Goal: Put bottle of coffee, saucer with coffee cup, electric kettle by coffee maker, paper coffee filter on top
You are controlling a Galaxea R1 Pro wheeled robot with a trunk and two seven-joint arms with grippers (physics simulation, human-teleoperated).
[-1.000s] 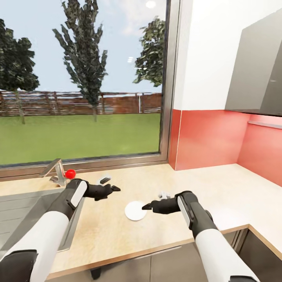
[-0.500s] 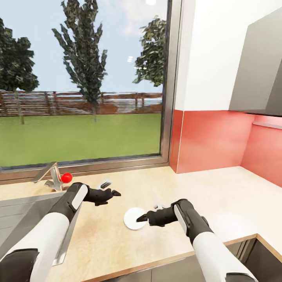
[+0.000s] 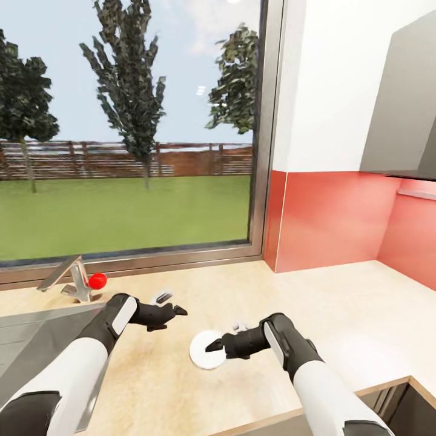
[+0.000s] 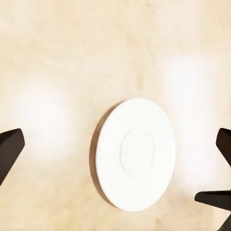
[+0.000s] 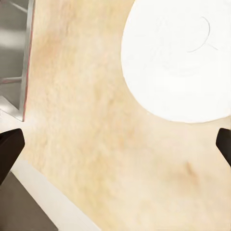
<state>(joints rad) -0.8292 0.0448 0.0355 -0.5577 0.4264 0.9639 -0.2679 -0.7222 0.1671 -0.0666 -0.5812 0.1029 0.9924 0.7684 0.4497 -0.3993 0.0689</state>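
The saucer (image 3: 207,357) lies flat on the counter (image 3: 339,315), toward its front edge, right of the sink (image 3: 36,339). The right claw (image 3: 223,346) has drifted back over its rim, wide and empty; the left claw (image 3: 171,304) hovers wide. Placement looks finished; cup comes next.

The counter (image 3: 339,303) is a light-wood top running under the window and turning along the red wall at the right. A steel sink (image 3: 36,339) is set into its left end, with a tap (image 3: 69,278) bearing a red knob at the sink's far edge. A white saucer (image 3: 203,358) lies flat on the counter, right of the sink and toward the near edge.
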